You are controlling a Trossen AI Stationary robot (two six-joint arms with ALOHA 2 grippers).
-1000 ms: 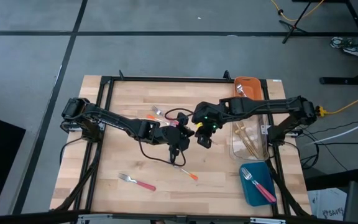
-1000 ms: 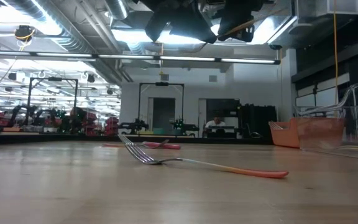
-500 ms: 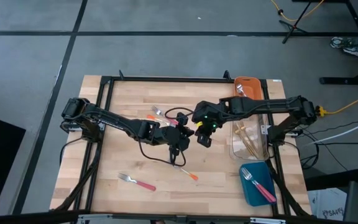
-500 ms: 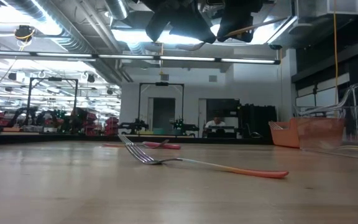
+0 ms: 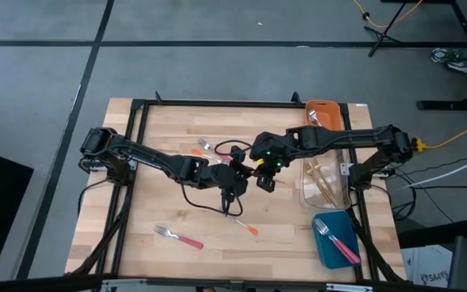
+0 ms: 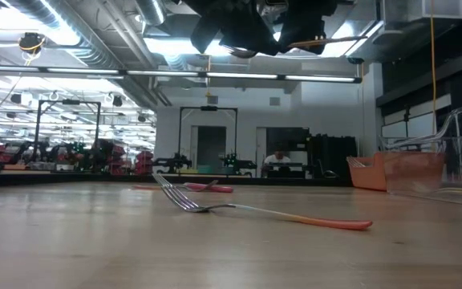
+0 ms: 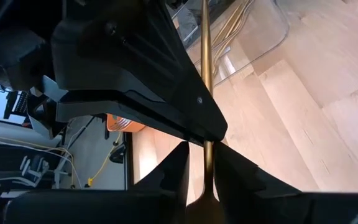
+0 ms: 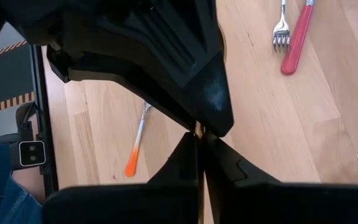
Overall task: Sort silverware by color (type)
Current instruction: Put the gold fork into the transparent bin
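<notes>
A thin all-gold utensil [image 7: 205, 62] hangs above the table's middle, where both grippers meet. My right gripper [image 8: 199, 140] [image 5: 259, 170] is shut on it. My left gripper [image 7: 204, 149] [image 5: 242, 173] is open, one finger on either side of the gold shaft near its broader end, with a gap on each side. An orange-handled fork [image 5: 242, 224] [image 6: 279, 213] lies flat on the wood below them. A pink-handled fork [image 5: 178, 237] [image 8: 294, 37] lies near the front edge. My right gripper pinches the gold utensil's thin shaft [image 8: 197, 128] between its two fingers, coming down at a slant from the table's right, fingers across the shaft. The utensil is lifted clear of the table, and its free end [image 6: 339, 38] sticks out nearly level.
More silverware [image 5: 205, 147] lies at the far middle. Along the right edge stand an orange bin [image 5: 324, 112], a clear bin [image 5: 331, 185] holding gold utensils and a blue bin [image 5: 339, 242] holding a pink-handled fork. The black frame [image 5: 217, 103] runs around the table.
In the low view my left gripper's fingers have spread and let go of the gold utensil. Its shaft has swung from slanting to nearly level in my right gripper. Both arms have kept their places.
</notes>
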